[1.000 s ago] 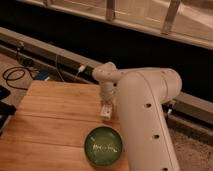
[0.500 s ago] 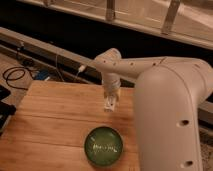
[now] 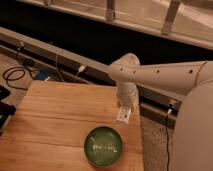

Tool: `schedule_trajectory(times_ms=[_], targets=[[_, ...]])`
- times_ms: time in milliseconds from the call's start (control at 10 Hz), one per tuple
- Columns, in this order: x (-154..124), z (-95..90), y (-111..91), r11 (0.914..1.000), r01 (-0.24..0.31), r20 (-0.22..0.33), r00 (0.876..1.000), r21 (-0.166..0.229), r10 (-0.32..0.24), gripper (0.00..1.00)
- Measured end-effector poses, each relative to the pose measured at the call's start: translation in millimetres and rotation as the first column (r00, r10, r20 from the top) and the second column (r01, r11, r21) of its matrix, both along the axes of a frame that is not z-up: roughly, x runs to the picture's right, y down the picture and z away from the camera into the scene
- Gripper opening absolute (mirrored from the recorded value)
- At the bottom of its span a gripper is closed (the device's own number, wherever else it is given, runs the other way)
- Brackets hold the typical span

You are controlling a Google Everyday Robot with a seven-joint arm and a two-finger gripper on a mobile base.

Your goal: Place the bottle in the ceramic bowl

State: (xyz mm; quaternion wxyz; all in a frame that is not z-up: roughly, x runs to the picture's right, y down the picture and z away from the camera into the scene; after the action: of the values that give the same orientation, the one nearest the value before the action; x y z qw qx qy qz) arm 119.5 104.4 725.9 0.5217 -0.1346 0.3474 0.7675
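Note:
The green glazed ceramic bowl point(image 3: 103, 146) sits on the wooden table point(image 3: 55, 120) near its front right corner. It is empty, with only light reflections inside. My white arm reaches in from the right and its wrist points down. The gripper point(image 3: 123, 114) hangs just above the table's right edge, a little behind and to the right of the bowl. It is shut on the small white bottle point(image 3: 123, 116), which hangs upright with faint dark marks on it. The bottle is above the table, outside the bowl's rim.
The table's right edge point(image 3: 137, 135) runs right below the gripper, with grey floor beyond. A metal rail point(image 3: 60, 50) and dark wall run behind the table. Black cables point(image 3: 17, 75) lie on the floor at the left.
The arm has stretched out, and the gripper with the bottle has moved right and forward, closer to the bowl. The bowl has not moved on the table.

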Motion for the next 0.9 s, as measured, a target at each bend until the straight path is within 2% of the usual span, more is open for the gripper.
schedule_trajectory(times_ms=[100, 500, 600, 700, 900], targets=[[0, -4.6, 5, 1.0, -0.009, -0.001, 1.0, -0.001, 0.009, 0.0], [-3, -3.3, 4, 1.0, -0.006, 0.007, 1.0, -0.004, 0.006, 0.0], [-6, -1.7, 3, 0.9998, -0.01, 0.039, 0.999, -0.017, 0.011, 0.0], [-11, 1.2, 5, 0.9983, -0.039, 0.14, 0.989, -0.044, 0.045, 0.0], [-14, -2.7, 19, 0.9924, -0.094, 0.266, 0.957, -0.08, 0.112, 0.0]])
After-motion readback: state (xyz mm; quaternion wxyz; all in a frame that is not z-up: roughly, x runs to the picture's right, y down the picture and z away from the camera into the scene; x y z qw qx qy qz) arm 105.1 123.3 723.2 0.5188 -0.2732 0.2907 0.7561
